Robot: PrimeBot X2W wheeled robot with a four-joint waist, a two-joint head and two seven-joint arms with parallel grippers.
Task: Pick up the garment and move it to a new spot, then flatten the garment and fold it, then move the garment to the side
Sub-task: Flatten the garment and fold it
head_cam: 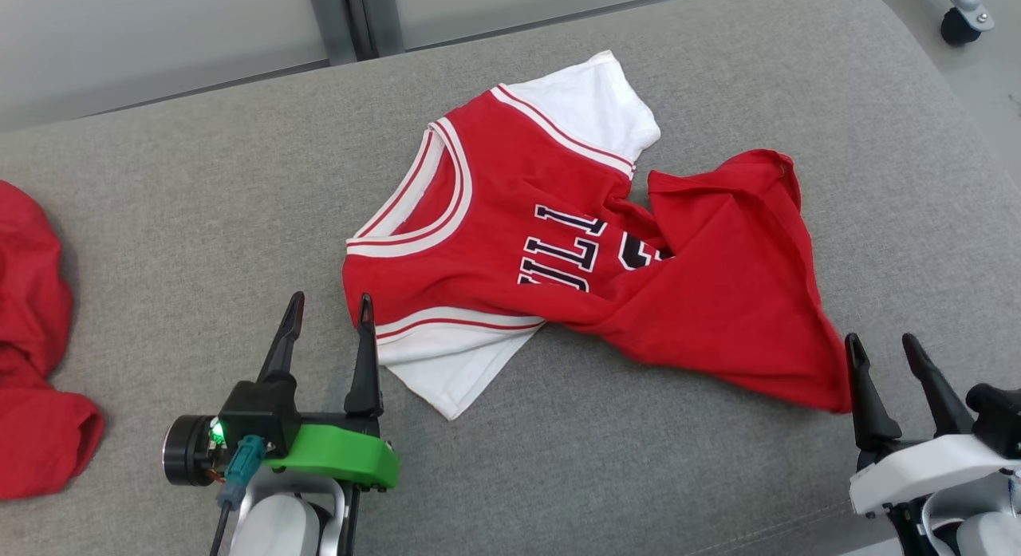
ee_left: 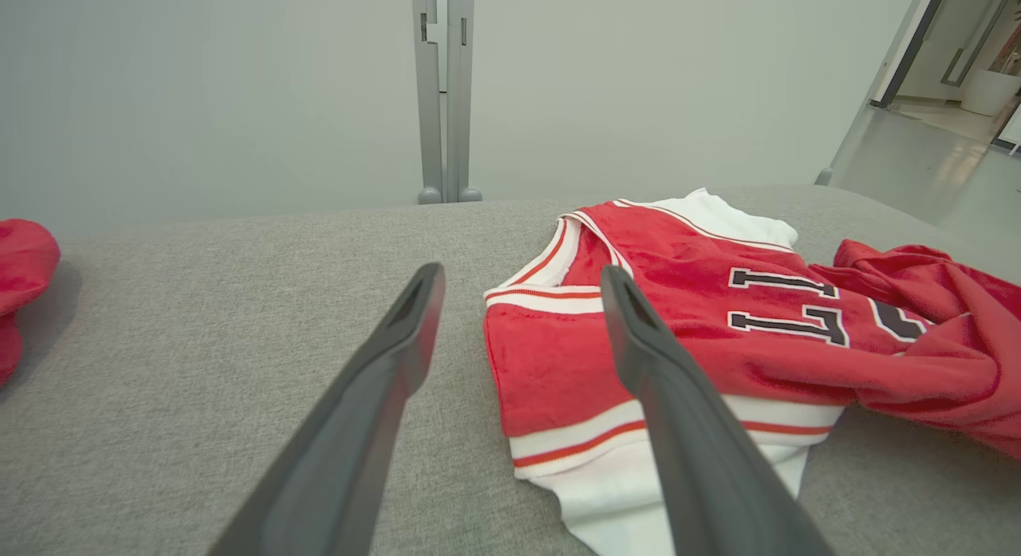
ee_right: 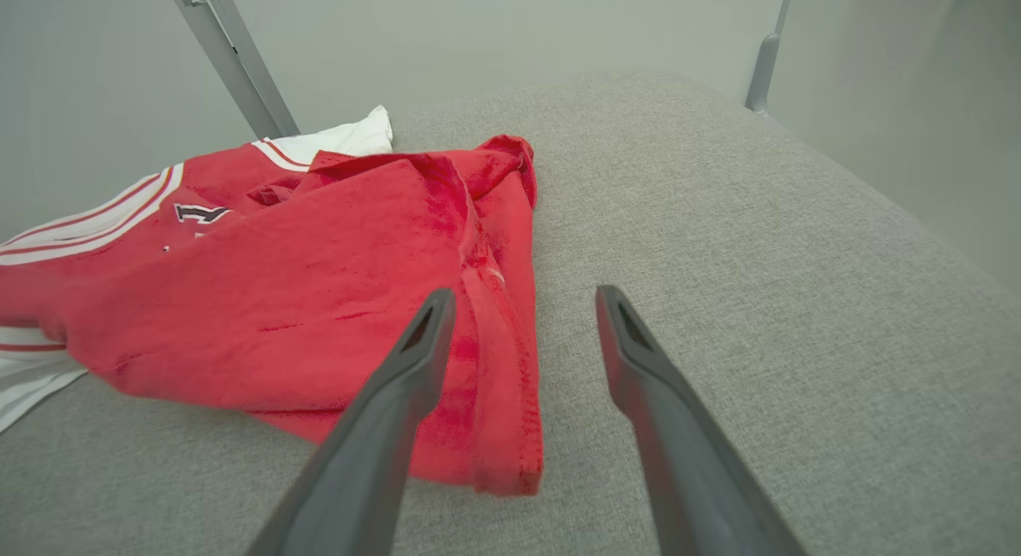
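Flanking the rumpled jersey (head_cam: pixel 510 245) on the worktop (head_cam: pixel 199 221), left end effector (head_cam: pixel 331 298) and right end effector (head_cam: pixel 881 339) sit wide, empty, apparently poised to flatten it.

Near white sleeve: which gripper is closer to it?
Left. The left gripper sits just left of the sleeve; the right gripper is at the jersey's opposite end.

One red-and-white basketball jersey (head_cam: pixel 518 221) with dark lettering. One other crumpled red cloth (head_cam: pixel 32 364) at the left edge. One grey fabric-covered surface (head_cam: pixel 199 221). Two grippers: left gripper (head_cam: pixel 331 301), right gripper (head_cam: pixel 881 341), two long dark fingers apiece, four altogether. One black caster wheel (head_cam: pixel 957 25).
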